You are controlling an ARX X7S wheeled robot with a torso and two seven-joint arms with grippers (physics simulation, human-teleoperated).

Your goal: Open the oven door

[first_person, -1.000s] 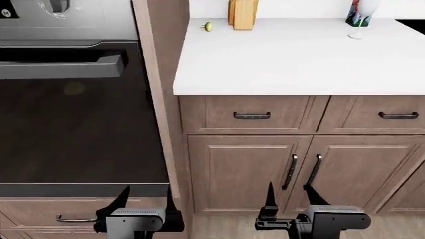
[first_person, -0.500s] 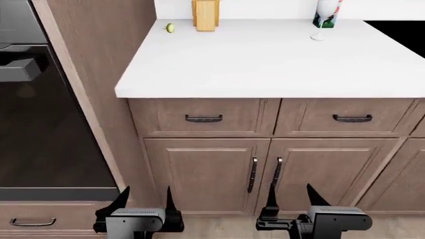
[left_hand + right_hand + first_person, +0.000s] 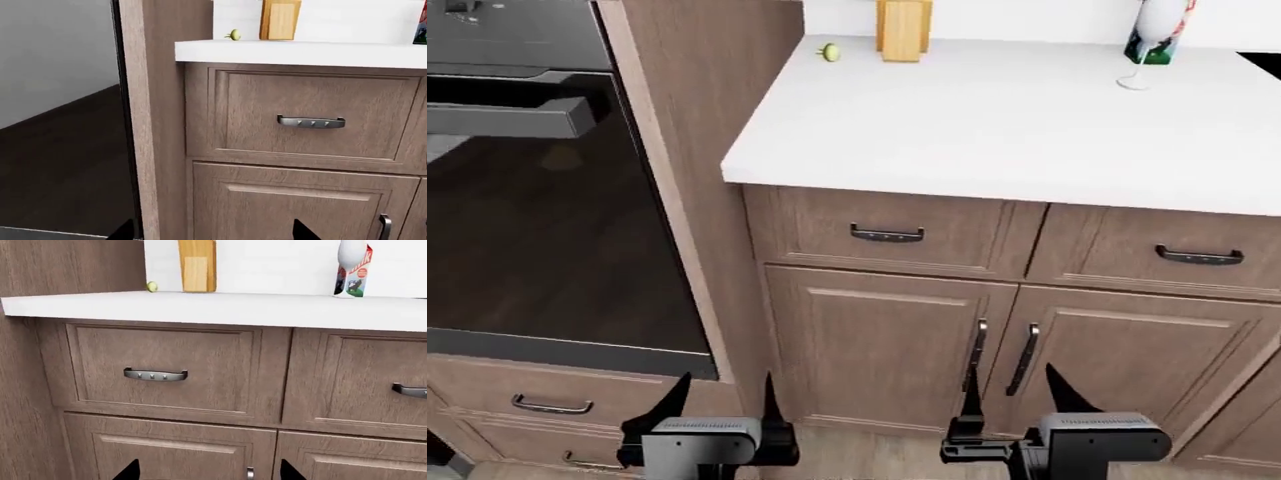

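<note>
The oven door (image 3: 547, 230) is a glossy black glass panel at the left of the head view, shut, with a long grey bar handle (image 3: 507, 118) across its top. The left wrist view shows only a slice of its dark glass (image 3: 60, 155), beside a wooden side panel (image 3: 153, 125). My left gripper (image 3: 722, 395) hangs low, open and empty, in front of that panel and well below the handle. My right gripper (image 3: 1010, 390) is also open and empty, facing the cabinet doors. In each wrist view, the left gripper (image 3: 213, 232) and right gripper (image 3: 209, 472) show wide-apart tips.
A white countertop (image 3: 988, 130) carries a wooden block (image 3: 902, 30), a small green ball (image 3: 827, 52) and a milk carton (image 3: 352, 270). Below are drawers with dark handles (image 3: 886, 235) and cabinet doors (image 3: 881, 350). A wooden drawer (image 3: 554, 400) sits under the oven.
The head view swung right, then back left, so more of the oven door shows than half a second ago. Both grippers stay open at the same spot in view.
</note>
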